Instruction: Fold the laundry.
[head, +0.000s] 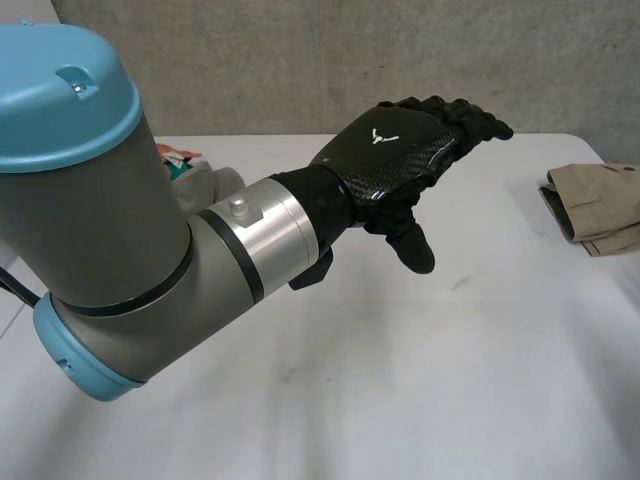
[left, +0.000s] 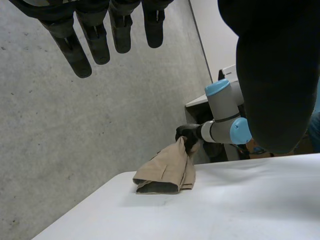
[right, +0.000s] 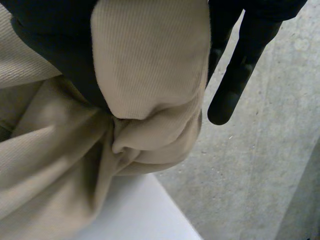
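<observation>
A folded tan garment lies at the table's far right edge. In the left wrist view the same tan garment rests near the table's corner, and my right hand grips its upper edge and lifts it into a peak. My right hand is shut on a bunched fold of the tan cloth, with one finger held straight beside it. Above the middle of the table my left hand hangs palm down, open, its fingers straight and holding nothing.
The white table stretches under my left arm. Behind that arm, at the back left, sits a pale cloth heap with a coloured piece on it. A grey concrete wall runs behind the table.
</observation>
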